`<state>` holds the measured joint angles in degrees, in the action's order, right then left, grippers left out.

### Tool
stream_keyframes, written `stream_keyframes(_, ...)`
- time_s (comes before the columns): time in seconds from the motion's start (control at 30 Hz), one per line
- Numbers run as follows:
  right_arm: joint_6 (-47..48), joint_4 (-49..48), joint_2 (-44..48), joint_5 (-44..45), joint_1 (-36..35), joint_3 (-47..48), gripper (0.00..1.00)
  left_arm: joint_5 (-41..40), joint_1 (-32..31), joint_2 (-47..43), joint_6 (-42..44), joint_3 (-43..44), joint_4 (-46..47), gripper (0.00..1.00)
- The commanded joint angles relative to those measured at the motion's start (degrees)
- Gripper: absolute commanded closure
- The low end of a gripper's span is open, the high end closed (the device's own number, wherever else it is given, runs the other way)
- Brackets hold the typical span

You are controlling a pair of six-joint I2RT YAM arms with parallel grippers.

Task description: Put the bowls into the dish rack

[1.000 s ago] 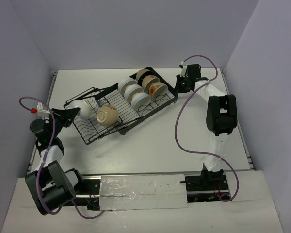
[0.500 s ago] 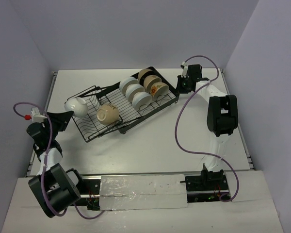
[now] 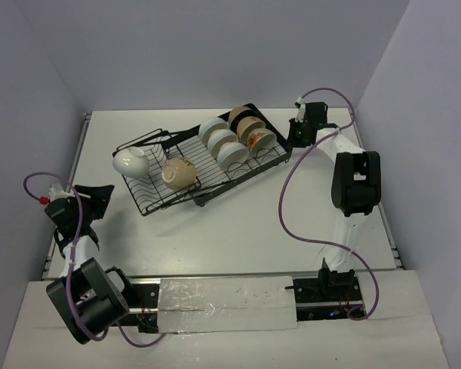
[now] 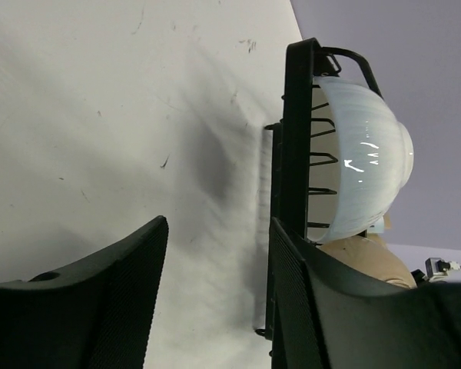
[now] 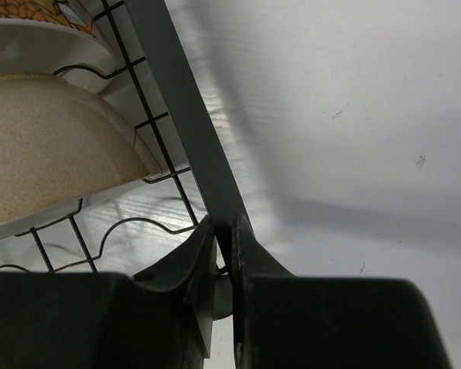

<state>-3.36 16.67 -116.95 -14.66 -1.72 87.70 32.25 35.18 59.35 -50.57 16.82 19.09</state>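
The black wire dish rack [image 3: 203, 184] lies at an angle in the middle of the table and holds several bowls. A white bowl [image 3: 131, 161] leans at its left end, with a tan bowl [image 3: 178, 173] beside it. White, brown and orange-patterned bowls [image 3: 250, 134] stand in rows at the right end. My left gripper [image 3: 100, 197] is open and empty, off the rack's left end. In the left wrist view the white bowl [image 4: 361, 169] stands behind the rack rim [image 4: 296, 138], beyond my gripper [image 4: 219, 257]. My right gripper [image 3: 296, 140] is shut on the rack's rim [image 5: 184, 115], next to a cream bowl [image 5: 46, 154].
The right arm's purple cable [image 3: 283, 207] loops over the table right of the rack. The left arm's cable [image 3: 37, 181] arcs by the table's left edge [image 3: 77, 154]. Grey walls close in the back and sides.
My left gripper let go of the white bowl, opened and drew back toward the near left. The rack with its bowls slid to the right, with my right gripper holding its rim.
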Motion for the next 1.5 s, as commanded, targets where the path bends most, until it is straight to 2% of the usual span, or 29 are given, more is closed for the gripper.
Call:
stream_keyframes(0.0, -3.85, -4.54, 4.09, 9.56, 3.82, 0.19, 0.99, -1.22, 0.42, -1.69, 1.00, 1.37, -1.59, 0.39)
stream_keyframes(0.13, -4.20, -4.54, 4.62, 8.77, 3.74, 0.19, 0.87, -4.12, 0.42, -2.40, 2.31, 4.88, -7.65, 0.31)
stream_keyframes(0.23, -4.47, -4.54, 5.76, 8.33, 3.74, 0.01, 0.70, -7.89, 0.42, -2.75, 3.89, 7.95, -13.36, 0.27)
stream_keyframes(0.33, -4.56, -4.10, 7.42, 8.24, 3.74, 0.01, 0.39, -10.88, 0.42, -2.58, 5.56, 11.38, -18.55, 0.25)
stream_keyframes(0.43, -4.56, -3.05, 9.88, 9.72, 3.74, 0.54, 0.24, -13.60, 0.16, -1.70, 7.75, 15.77, -24.09, 0.24)
stream_keyframes(0.57, -4.56, -1.29, 14.19, 12.72, 3.74, 1.59, 0.13, -17.39, -1.60, 0.23, 10.83, 22.54, -30.24, 0.22)
stream_keyframes(0.7, -4.38, 0.91, 19.73, 14.83, 3.83, 3.44, 0.09, -22.66, -5.37, 1.90, 16.01, 33.33, -36.92, 0.19)
stream_keyframes(0.83, -4.47, 4.42, 27.02, 18.69, 4.09, 7.56, 0.00, -27.41, -10.91, 3.75, 20.06, 44.33, -44.21, 0.14)
stream_keyframes(1.03, -3.33, 5.83, 38.80, 20.72, 4.18, 10.38, 0.00, -31.99, -17.68, 4.98, 25.86, 63.58, -51.07, 0.08)
stream_keyframes(1.07, -2.89, 6.10, 40.29, 20.98, 4.18, 10.73, 0.00, -31.99, -18.56, 5.07, 27.09, 68.30, -52.48, 0.06)
stream_keyframes(1.13, -2.36, 6.54, 44.77, 21.59, 4.18, 11.26, 0.00, -34.17, -21.11, 4.90, 28.32, 72.28, -53.28, 0.01)
stream_keyframes(1.3, -0.96, 6.89, 55.30, 28.17, 4.18, 11.26, 0.00, -36.90, -27.16, 3.75, 33.16, 83.54, -54.95, 0.01)
stream_keyframes(1.47, 2.29, 6.36, 65.42, 30.91, 4.18, 10.91, 0.00, -38.66, -32.97, 3.14, 36.41, 93.19, -57.67, 0.01)
